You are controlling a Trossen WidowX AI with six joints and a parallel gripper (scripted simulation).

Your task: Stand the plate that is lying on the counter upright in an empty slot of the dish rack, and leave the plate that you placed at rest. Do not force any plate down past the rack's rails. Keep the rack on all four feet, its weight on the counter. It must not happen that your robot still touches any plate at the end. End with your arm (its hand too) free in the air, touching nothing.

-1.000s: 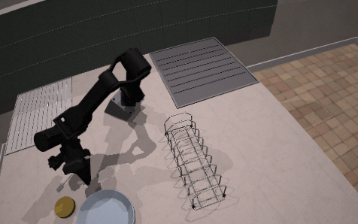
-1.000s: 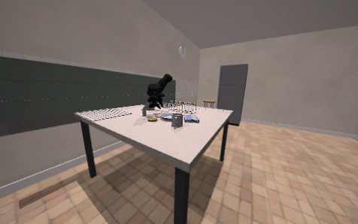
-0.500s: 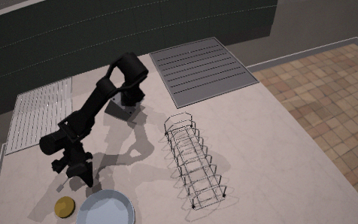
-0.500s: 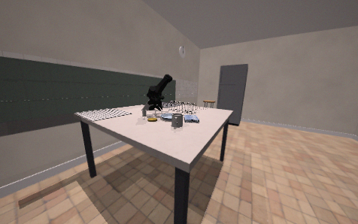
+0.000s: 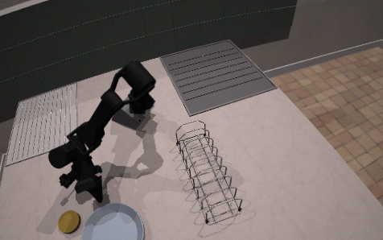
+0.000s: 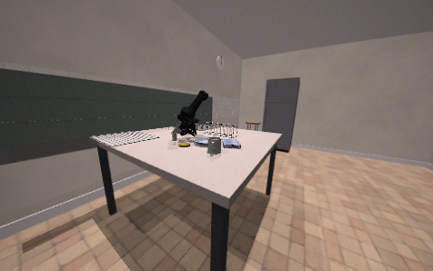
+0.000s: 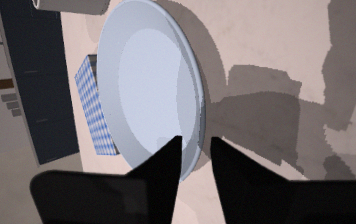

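Gripping the plate's rim on the counter

The pale blue plate (image 7: 145,85) lies flat on the counter (image 5: 282,133), well apart from the wire dish rack (image 5: 209,177), whose slots look free. The gripper (image 7: 192,150) straddles the plate's near rim, its fingers narrowed but with a gap showing; whether they already pinch the rim, I cannot tell. A good grasp likely needs the rim seated deep between the pads before lifting. A yellow disc (image 5: 69,221) sits just beside the plate.
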